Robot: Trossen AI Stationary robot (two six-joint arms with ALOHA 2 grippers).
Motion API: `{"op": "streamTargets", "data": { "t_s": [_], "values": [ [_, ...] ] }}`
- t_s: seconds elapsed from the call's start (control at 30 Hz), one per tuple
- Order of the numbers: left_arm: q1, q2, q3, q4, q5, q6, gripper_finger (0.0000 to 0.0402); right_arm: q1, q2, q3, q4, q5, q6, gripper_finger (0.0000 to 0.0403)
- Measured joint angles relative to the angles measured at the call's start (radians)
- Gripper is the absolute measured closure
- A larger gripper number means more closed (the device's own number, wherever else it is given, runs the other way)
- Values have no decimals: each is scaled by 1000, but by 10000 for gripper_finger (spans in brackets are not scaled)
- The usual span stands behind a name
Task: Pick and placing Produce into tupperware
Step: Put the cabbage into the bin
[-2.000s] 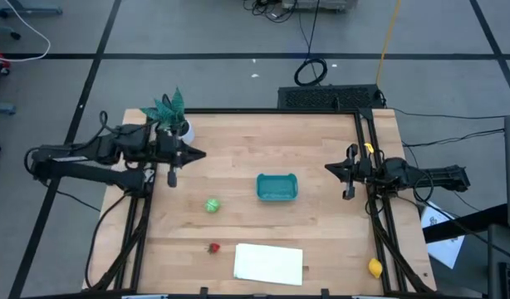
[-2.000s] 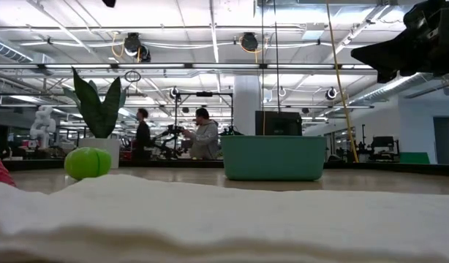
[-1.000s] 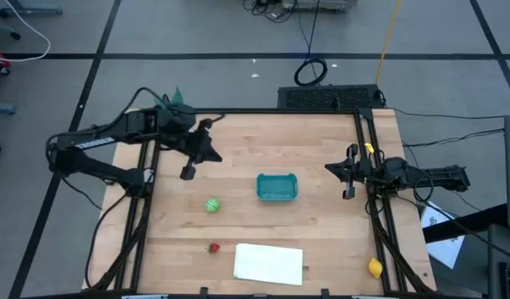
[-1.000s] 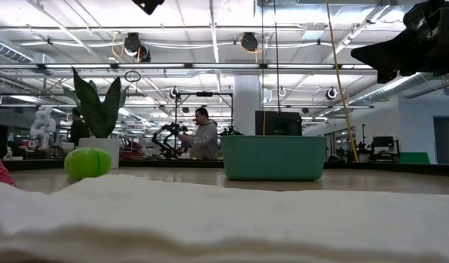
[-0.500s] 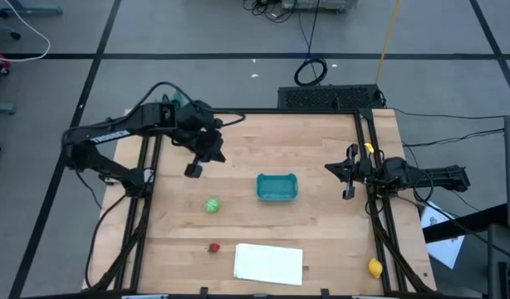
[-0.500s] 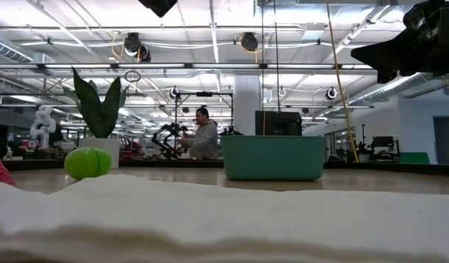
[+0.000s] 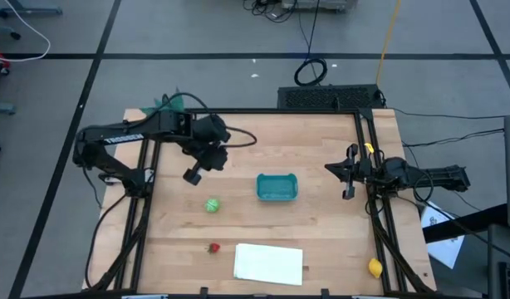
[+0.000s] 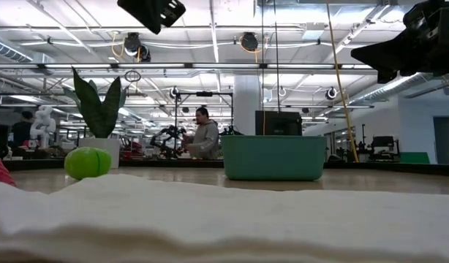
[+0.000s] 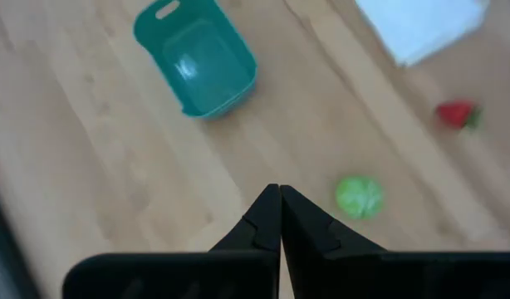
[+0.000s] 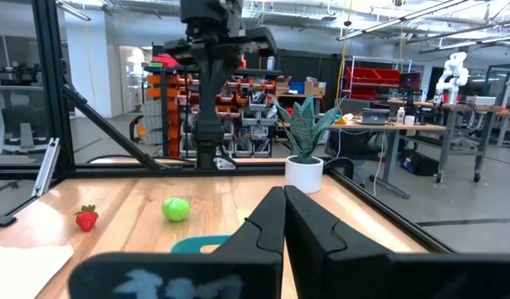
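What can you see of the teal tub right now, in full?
The teal tub is a small rectangular plastic container with rounded corners, a thin rim and a slot handle cut in one end wall. It sits upright and open-topped near the middle of the wooden table, and its inside looks empty in the left wrist view. Nothing touches it: the green fruit lies apart on the wood, and the left gripper hangs apart from it.

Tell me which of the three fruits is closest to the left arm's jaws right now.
The light-green round fruit, just in front of the left gripper. The red strawberry lies farther toward the front edge, and the yellow lemon sits off at the right front corner.
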Motion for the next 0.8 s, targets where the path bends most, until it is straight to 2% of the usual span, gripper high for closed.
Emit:
{"op": "streamTargets", "data": {
  "t_s": [0.1, 0.33, 0.57, 0.8],
  "values": [
    [-24, 1, 0, 1, -36, 82, 396, 0, 10, 0, 0, 0, 0, 403],
    [-62, -3, 0, -2, -40, 166, 399, 0, 44, 0, 0, 0, 0, 403],
    [-100, -3, -13, -19, -53, 358, 399, 0, 62, 0, 9, 0, 0, 403],
    [-144, 2, -13, -6, -124, 340, 398, 0, 62, 0, 8, 0, 0, 403]
  ]
}}
